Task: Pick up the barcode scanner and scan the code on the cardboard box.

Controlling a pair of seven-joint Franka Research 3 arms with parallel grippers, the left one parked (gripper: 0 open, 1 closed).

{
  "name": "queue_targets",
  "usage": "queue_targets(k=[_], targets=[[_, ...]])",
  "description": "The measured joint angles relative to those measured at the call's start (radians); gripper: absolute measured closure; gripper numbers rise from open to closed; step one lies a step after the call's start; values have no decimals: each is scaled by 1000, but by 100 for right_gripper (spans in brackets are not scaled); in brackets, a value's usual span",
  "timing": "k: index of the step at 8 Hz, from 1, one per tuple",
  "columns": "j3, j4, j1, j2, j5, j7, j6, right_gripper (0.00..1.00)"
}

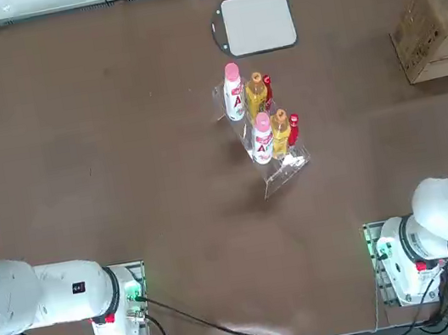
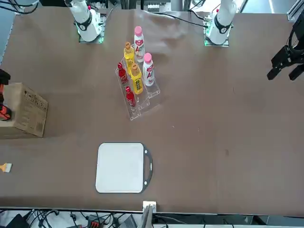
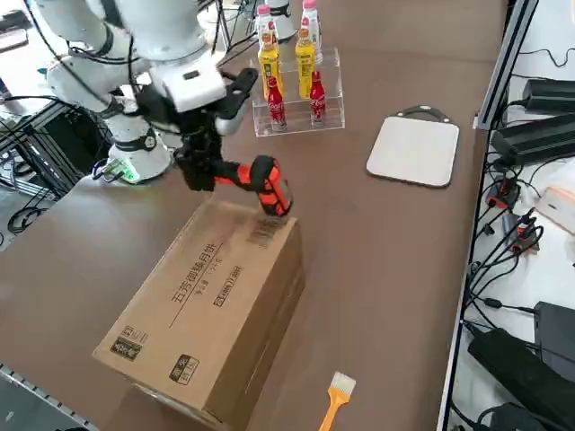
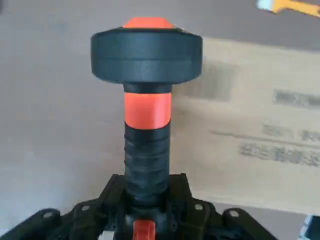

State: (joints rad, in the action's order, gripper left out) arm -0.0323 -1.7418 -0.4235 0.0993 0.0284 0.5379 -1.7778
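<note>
Your right gripper [image 3: 202, 171] is clamping the barcode scanner [image 3: 256, 184] by its handle, hovering it just above the cardboard box [image 3: 211, 310].

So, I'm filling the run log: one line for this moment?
right gripper: shut on barcode scanner | scanner head over cardboard box | phase: scanning

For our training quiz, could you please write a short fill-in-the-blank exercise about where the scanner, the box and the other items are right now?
1. The right claw is shut on the ____ of the barcode scanner.
2. The scanner's head hangs over the top of the ____ box.
3. The bottles stand in a clear ____.
4. The small brush on the table near the box has an ____ handle.

Missing words: handle; cardboard; rack; orange
</note>
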Motion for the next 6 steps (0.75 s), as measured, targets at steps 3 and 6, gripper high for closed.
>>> queue_targets(k=[3,6], targets=[[-13,-1,260,-17,-1,-319,10,57],[-17,-80,438,24,-3,-537,-150,57]])
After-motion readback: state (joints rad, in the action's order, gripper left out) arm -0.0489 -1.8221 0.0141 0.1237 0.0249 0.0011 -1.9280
